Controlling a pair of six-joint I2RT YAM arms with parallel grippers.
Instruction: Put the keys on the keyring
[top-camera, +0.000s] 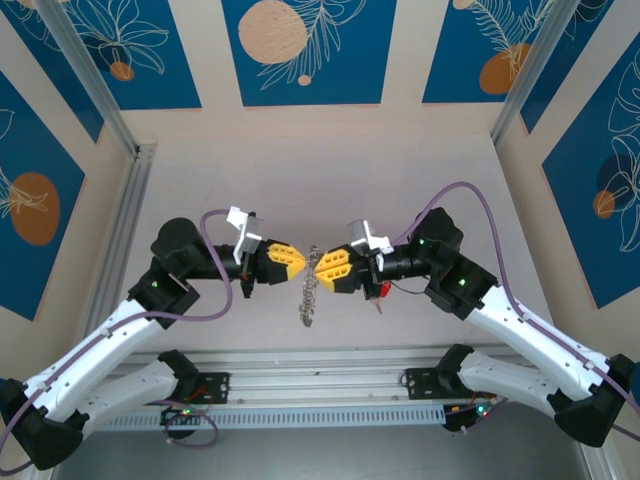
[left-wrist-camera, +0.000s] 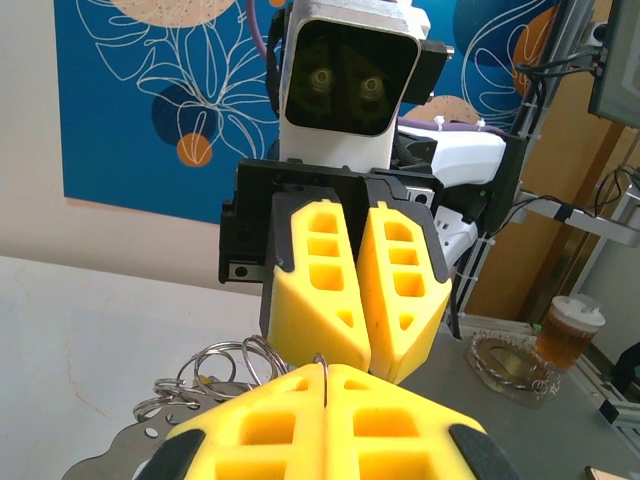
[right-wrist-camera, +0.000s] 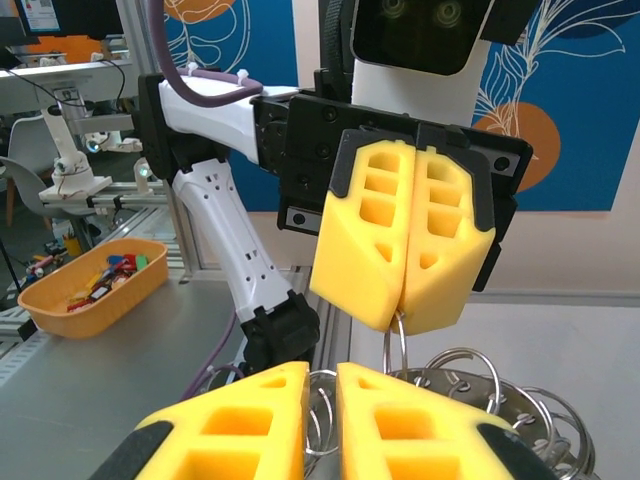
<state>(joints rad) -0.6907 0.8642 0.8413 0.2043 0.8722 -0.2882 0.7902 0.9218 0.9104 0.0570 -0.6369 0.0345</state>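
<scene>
Keyring (top-camera: 308, 292), a flat grey metal plate with wire loops along its edge, hangs between the two facing grippers. The left gripper (left-wrist-camera: 325, 385) is clamped on one thin loop. The right gripper (right-wrist-camera: 322, 395) shows a slim gap; I cannot tell whether it grips anything. The red key (top-camera: 383, 290) shows just beside it.

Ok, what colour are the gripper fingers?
The fingers are bright yellow, clearest in the left wrist view.
</scene>
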